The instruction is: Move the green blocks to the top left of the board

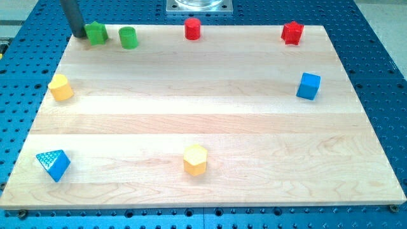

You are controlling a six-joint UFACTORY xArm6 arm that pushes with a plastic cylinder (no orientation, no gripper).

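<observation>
Two green blocks sit at the view's top left of the wooden board (203, 114). A green star-shaped block (96, 33) is nearest the corner. A green cylinder (128, 37) stands just to its right, a small gap between them. My tip (77, 35) is at the board's top-left corner, right beside the green star on its left, touching or nearly touching it. The dark rod rises out of the view's top.
A red cylinder (193, 28) and a red star-shaped block (292, 32) sit along the top edge. A blue cube (308, 86) is at the right. A yellow block (60, 88) is at the left, a blue triangular block (53, 164) at the bottom left, a yellow hexagonal block (195, 159) at the bottom centre.
</observation>
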